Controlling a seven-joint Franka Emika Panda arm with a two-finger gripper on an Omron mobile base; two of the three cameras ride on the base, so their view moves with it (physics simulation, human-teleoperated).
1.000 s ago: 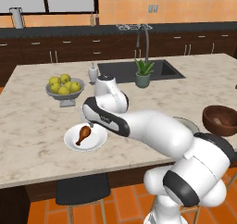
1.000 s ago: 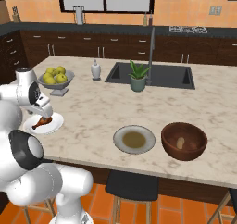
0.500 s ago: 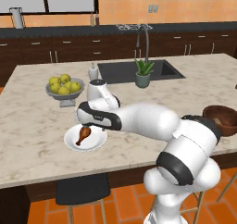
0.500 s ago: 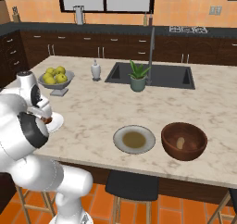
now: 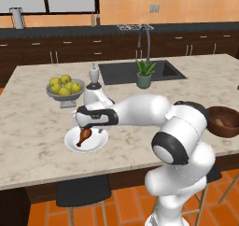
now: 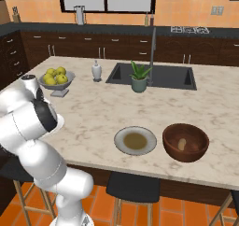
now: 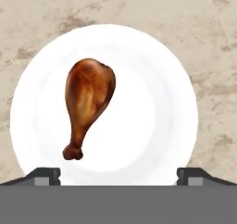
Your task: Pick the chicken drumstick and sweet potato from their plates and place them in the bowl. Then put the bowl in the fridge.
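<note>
Glossy drumstick [image 7: 88, 102], round white plate [image 7: 157, 121]

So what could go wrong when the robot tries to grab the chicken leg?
The open gripper hangs over the white plate, but the chicken drumstick lies off to one side of it, so the fingers might close on little. The drumstick's thin bone end could slip out. The wooden bowl is far across the counter, so it might drop on the way.

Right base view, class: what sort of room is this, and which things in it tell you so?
Most likely a home kitchen. A marble island counter holds a built-in sink with a tall tap, and a hob sits on the dark cabinets along the back wall.
</note>
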